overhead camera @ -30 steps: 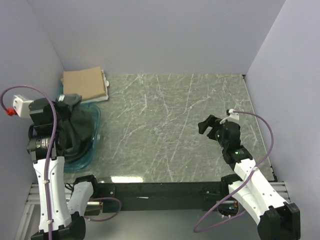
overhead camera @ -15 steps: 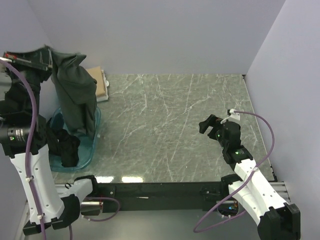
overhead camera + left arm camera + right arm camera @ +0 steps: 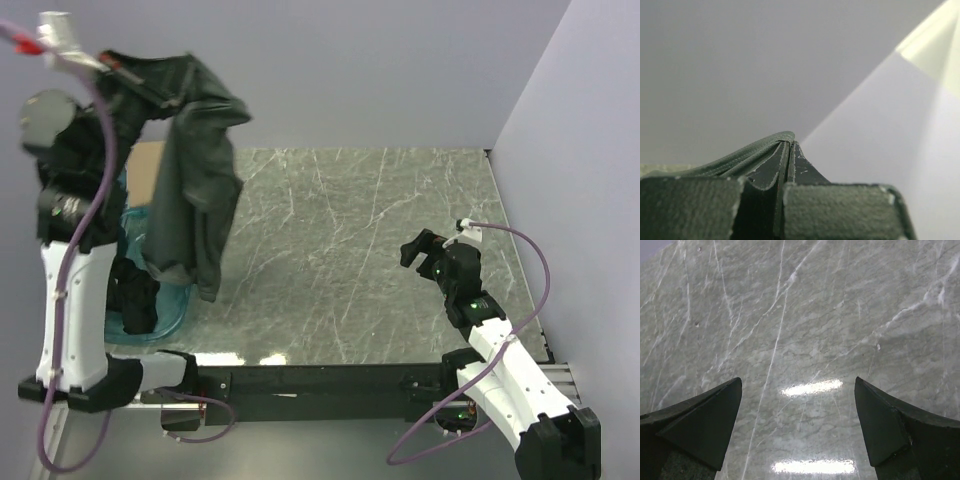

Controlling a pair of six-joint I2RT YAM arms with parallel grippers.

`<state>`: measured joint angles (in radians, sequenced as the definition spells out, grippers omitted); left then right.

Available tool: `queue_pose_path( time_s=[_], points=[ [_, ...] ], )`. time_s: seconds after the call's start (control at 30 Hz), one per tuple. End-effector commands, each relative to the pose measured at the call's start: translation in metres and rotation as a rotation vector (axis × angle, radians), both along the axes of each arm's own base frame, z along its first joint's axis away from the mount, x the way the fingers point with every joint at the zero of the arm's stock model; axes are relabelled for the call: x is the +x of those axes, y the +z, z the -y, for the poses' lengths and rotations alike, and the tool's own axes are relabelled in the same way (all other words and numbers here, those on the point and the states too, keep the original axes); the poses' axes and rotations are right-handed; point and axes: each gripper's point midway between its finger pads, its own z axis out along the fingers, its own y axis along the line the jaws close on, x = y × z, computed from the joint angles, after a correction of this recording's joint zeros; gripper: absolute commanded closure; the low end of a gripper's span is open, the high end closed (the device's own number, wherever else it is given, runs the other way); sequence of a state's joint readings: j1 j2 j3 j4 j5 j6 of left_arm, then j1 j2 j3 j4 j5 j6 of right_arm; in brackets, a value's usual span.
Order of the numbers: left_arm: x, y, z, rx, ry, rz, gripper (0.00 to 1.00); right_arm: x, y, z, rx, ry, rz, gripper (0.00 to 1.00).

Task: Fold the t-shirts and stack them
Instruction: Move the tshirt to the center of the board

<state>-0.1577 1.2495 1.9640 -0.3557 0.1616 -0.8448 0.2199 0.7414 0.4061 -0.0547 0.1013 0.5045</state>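
While aloft, t-shirt perhaps beside tub

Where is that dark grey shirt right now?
The dark grey shirt hangs at the left of the overhead view, pinched in the raised left gripper, with its lower end dangling by the right edge of the teal tub.

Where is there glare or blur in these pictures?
Right wrist view: two bright reflections on the table between the right pincer tips. Top view: a glare streak at the table's near edge. Left wrist view: no glare on the charcoal t-shirt clamped in the left pincer.
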Motion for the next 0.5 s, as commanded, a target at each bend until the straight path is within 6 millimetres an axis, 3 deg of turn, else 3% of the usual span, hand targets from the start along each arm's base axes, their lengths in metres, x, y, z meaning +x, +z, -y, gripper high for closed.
queue_pose_path(
  time_s=[0.0, 0.07, 0.1, 0.13, 0.2, 0.3, 0.33, 0.37, 0.43, 0.47],
  points=[
    [0.000, 0.016, 0.047, 0.046, -0.089, 0.072, 0.99, 0.007, 0.026, 0.005, 0.003, -0.032, 0.070, 0.01],
    [0.021, 0.000, 0.074, 0.077, -0.114, 0.026, 0.99, 0.006, 0.026, 0.007, 0.000, -0.044, 0.071, 0.01],
    [0.013, 0.003, 0.095, 0.084, -0.164, 0.035, 0.99, 0.005, 0.025, 0.008, -0.001, -0.049, 0.067, 0.01],
    [0.021, -0.004, 0.111, 0.117, -0.174, 0.028, 0.99, 0.005, 0.025, 0.009, -0.002, -0.053, 0.069, 0.01],
    [0.013, -0.002, 0.135, 0.121, -0.192, 0.036, 0.99, 0.004, 0.026, 0.012, -0.007, -0.066, 0.072, 0.01],
    [0.019, -0.020, 0.150, 0.137, -0.168, 0.008, 0.99, 0.002, 0.026, 0.019, -0.012, -0.108, 0.072, 0.01],
    [0.015, -0.014, 0.145, 0.089, -0.159, 0.020, 0.99, 0.001, 0.026, 0.021, -0.012, -0.117, 0.071, 0.00],
    [0.029, -0.046, 0.151, 0.109, -0.144, -0.040, 0.99, 0.001, 0.026, 0.021, -0.012, -0.122, 0.070, 0.00],
    [0.035, -0.061, 0.138, 0.078, -0.069, -0.072, 0.99, 0.001, 0.026, 0.022, -0.013, -0.127, 0.069, 0.00],
    [0.046, -0.094, 0.141, 0.107, -0.048, -0.136, 0.99, 0.001, 0.025, 0.022, -0.013, -0.125, 0.064, 0.00]
  ],
)
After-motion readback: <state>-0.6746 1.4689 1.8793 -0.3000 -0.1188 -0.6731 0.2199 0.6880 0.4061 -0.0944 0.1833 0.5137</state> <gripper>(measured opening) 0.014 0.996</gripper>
